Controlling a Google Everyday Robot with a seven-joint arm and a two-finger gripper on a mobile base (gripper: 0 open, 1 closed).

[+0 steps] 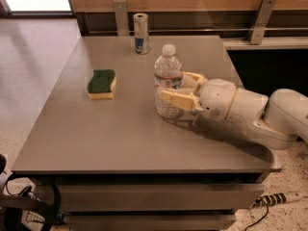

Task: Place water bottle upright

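The water bottle (168, 65) is a clear ribbed bottle with a white cap and a narrow red label band. It stands upright on the grey table (120, 129), right of its middle. My gripper (173, 85) reaches in from the right and is shut around the bottle's lower body. One cream finger (177, 100) lies across the front of the bottle and the other (192, 78) is behind it on the right. The bottle's base rests on the tabletop.
A slim silver-and-blue can (141, 33) stands upright at the table's far edge. A yellow sponge with a green top (101, 83) lies left of the bottle. A wooden wall with metal brackets (261, 19) runs behind the table. A power strip (281, 198) lies on the floor at right.
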